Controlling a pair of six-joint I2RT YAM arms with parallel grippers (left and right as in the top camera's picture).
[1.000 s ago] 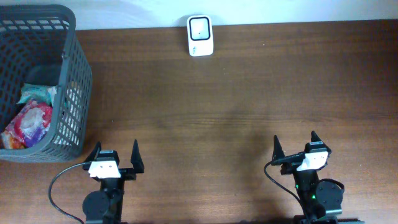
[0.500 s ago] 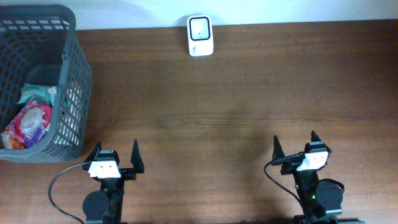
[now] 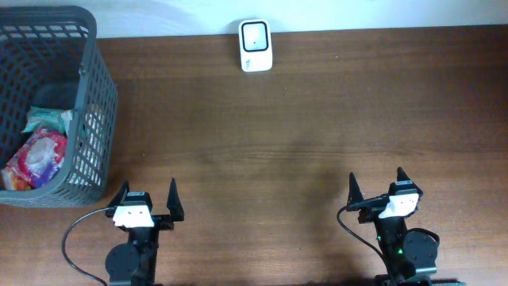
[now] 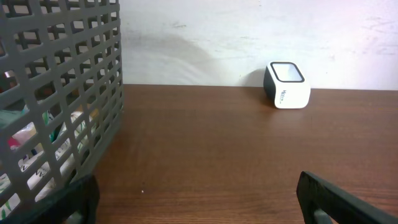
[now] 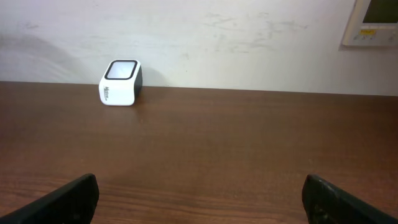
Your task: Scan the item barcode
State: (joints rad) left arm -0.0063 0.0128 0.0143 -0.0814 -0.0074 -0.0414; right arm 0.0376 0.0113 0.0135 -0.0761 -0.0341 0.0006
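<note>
Pink packet (image 3: pixel 36 155) is seen at ten o'clock of the left gripper (image 3: pixel 148 195), half hidden by the basket (image 3: pixel 94 131) mesh. Jaws of this and the right gripper (image 3: pixel 376 184) are held wide apart.

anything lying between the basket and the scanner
Nothing: only bare brown table runs from the gray basket to the white scanner. This is clearest in the overhead view and also shows in the left wrist view.

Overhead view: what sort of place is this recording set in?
Probably a mock shop-checkout bench rather than a real store: a white barcode scanner stands at the far edge of a wooden table, a grey basket holds packaged goods, and behind is a plain white wall.
</note>
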